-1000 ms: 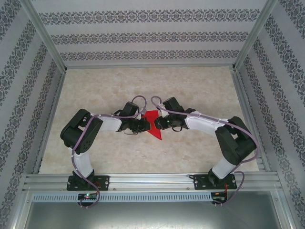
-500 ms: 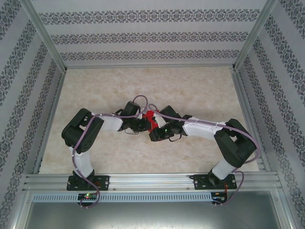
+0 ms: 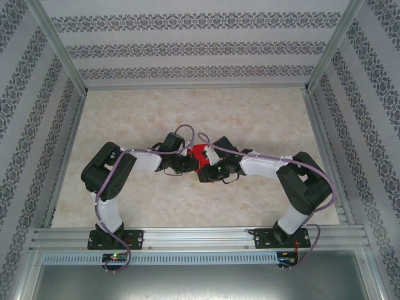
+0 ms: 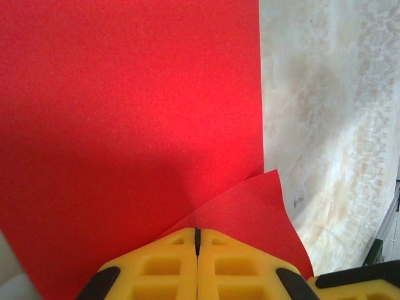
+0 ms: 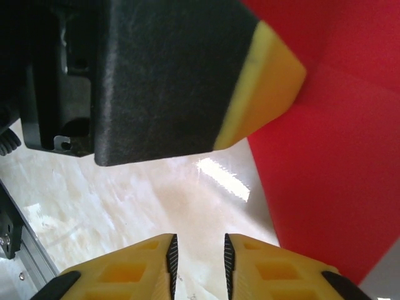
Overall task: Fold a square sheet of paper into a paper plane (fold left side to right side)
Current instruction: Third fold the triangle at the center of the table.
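Top view first: both arms reach into the middle of the table point(image 3: 262, 112). The square sheet of paper point(image 3: 199, 152) shows as a small red patch at centre frame, wedged between the two wrists. The left gripper point(image 3: 190, 163) and right gripper point(image 3: 205, 172) sit almost nose to nose over it, and the jaws are too small to read from up here.

Left wrist view: red covers the left and centre, with a straight edge running down the upper right against the marble. At bottom centre the yellow fingers point(image 4: 169, 262) are pressed together on a lifted corner flap of the sheet.

Right wrist view: at bottom centre its own fingers point(image 5: 262, 262) stand a narrow slit apart. Bare marble shows through the gap, so it holds nothing. The left gripper's black body and yellow pad point(image 5: 265, 81) loom across the top, very close. The paper lies along the right side.

The risks from here:
- The grippers are so crowded that one careless sweep could knock them together.
- The grip is on one corner only, so a sharp pull could tear it or let it slip free.
- The sheet might slide on the smooth top and crease crooked.
- If the right fingers shut where they are, I judge they would catch nothing but table.
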